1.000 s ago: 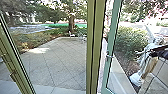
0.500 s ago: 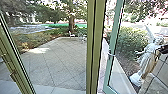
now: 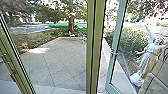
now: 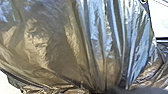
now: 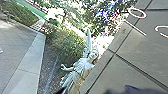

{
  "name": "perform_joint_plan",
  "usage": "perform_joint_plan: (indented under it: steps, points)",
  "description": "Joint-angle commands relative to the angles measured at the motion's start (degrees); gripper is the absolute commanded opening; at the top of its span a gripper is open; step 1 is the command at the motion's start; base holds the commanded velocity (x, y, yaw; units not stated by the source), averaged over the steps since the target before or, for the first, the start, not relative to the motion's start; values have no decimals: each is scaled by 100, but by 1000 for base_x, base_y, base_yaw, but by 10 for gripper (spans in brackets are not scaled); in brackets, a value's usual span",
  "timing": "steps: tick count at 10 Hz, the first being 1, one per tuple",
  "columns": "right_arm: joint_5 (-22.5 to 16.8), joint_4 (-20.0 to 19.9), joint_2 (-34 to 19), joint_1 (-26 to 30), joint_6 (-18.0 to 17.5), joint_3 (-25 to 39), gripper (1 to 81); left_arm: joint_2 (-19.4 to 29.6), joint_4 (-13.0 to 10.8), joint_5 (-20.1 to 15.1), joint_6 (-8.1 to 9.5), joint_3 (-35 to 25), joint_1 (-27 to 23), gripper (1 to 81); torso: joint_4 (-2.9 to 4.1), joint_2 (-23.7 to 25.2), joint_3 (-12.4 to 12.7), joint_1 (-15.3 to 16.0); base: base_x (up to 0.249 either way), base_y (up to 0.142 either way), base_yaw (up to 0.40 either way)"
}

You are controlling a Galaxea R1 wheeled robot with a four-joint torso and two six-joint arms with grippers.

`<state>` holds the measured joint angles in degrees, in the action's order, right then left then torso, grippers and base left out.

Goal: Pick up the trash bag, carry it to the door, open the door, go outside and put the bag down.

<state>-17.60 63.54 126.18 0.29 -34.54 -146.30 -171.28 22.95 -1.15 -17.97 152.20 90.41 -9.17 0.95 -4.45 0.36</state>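
Large and crinkled, the dark shiny trash bag (image 4: 72, 45) shows in the left wrist view. Its folds draw together at my left gripper (image 4: 107, 90), which is shut on it. In the head view the door (image 3: 115, 50) stands swung outward, with a green frame, a glass pane and a small metal fitting on its upright. Dark blurred parts of my right gripper (image 5: 130, 89) show beside a view of the statue and wall; how its jaws stand I cannot tell.
A thick green post (image 3: 95, 45) divides the head view, with another frame (image 3: 15, 62) at the left. Outside are a paved yard (image 3: 55, 62), bushes (image 3: 132, 40), a pale winged statue (image 3: 148, 60) and a stone wall (image 5: 140, 52) at the right.
The door has swung farther to the right in the head view. The dark arm part that reached in front of the statue from the right has drawn back.
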Motion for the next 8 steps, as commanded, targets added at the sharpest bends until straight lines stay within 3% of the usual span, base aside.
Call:
perform_joint_plan:
  steps: [1, 3, 4, 6, 7, 8]
  points:
    - [-938, -1124, 15, 933, 70, -100, 811, -56, 42, -465, -22, -41, -124, 10, 0, 0, 0, 0, 0, 0, 0]
    - [-1746, -2135, 94, 748, 70, 366, 811, -65, 25, -439, -31, -41, -124, 10, 0, 0, 2, 0, 0, 0, 0]
    - [-2287, -2842, 120, 756, 122, 672, 811, -65, 16, -431, -31, -41, -124, 10, -2, 0, 2, 0, 0, 0, 0]
    - [-3530, -4086, 278, 826, 615, 1184, 811, -38, -2, -404, -40, -41, -124, 10, -2, 0, 2, 0, 0, 0, 0]
    - [-4012, -5038, 148, 836, 973, 1542, 811, -21, -2, -404, -57, -41, -124, 10, -2, 0, 2, 0, 0, 0, 0]
    - [-4240, -5973, -62, 740, 1417, 1865, 811, -38, -10, -396, -66, -41, -124, 10, -2, 0, 2, 0, 0, 0, 0]
